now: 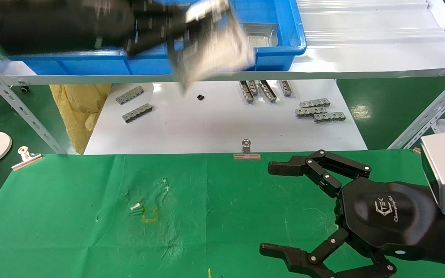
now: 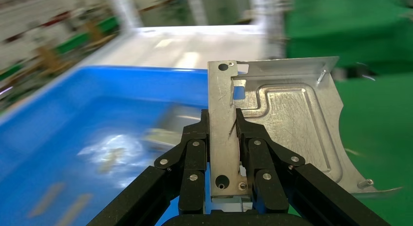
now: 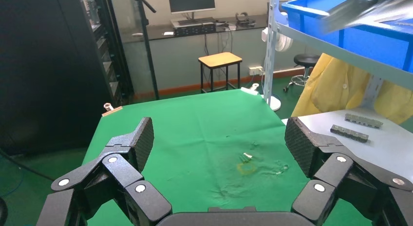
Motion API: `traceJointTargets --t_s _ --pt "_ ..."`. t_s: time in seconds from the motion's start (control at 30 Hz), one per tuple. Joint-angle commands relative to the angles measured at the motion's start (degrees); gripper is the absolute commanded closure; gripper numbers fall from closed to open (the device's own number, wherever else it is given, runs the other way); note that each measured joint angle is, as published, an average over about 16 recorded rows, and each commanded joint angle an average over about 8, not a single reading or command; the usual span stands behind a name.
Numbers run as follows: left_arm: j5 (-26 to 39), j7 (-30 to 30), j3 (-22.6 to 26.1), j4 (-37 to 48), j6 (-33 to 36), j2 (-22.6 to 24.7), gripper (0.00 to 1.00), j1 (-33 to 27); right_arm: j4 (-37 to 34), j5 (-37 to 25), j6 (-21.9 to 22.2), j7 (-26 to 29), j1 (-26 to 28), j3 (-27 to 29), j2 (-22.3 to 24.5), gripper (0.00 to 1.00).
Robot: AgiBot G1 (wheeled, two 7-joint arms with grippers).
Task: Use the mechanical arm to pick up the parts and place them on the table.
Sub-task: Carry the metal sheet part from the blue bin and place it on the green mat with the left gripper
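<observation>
My left gripper (image 1: 176, 38) is at the top of the head view, over the front wall of the blue tray (image 1: 284, 23), and is shut on a silvery stamped plate (image 1: 214, 50). In the left wrist view the gripper (image 2: 223, 123) pinches the plate's flanged edge; the plate (image 2: 292, 119) shows its embossed channel and curved notch. Another plate (image 1: 261, 36) lies in the tray. My right gripper (image 1: 274, 208) is open and empty, low over the green cloth table (image 1: 72, 216) at the right; the right wrist view shows it (image 3: 219, 143) above the cloth (image 3: 195, 133).
A white board (image 1: 214, 123) beyond the cloth carries several small grey ridged strips (image 1: 319, 110). Silver binder clips (image 1: 247, 150) edge the cloth. A faint yellow mark (image 1: 150, 214) with small scraps lies mid-cloth. Slanted shelf struts (image 1: 17, 104) stand at both sides.
</observation>
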Motion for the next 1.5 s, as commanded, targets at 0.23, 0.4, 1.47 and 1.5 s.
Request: traceJointTargets --t_s 0.23,0.4,1.47,1.5 --pt "-3.96 10.25 5.08 -13.05 5.90 -7.47 1.00 9.11 0.00 0.00 0.00 0.00 0.00 0.00 0.00 0.00" --pt "-1.98 16.12 9.91 -15.68 3.61 -10.80 1.00 13.14 0.00 0.00 0.00 0.00 0.00 -0.01 0.00 0.00" --pt "4.32 30.80 13.88 8.02 1.11 -5.25 0.00 16.50 0.00 0.02 0.01 -0.01 0.01 -0.02 0.01 0.00" --pt "3.96 30.18 13.73 8.52 2.09 -5.30 0.00 16.45 0.00 0.02 0.01 -0.01 0.01 -0.02 0.01 0.00"
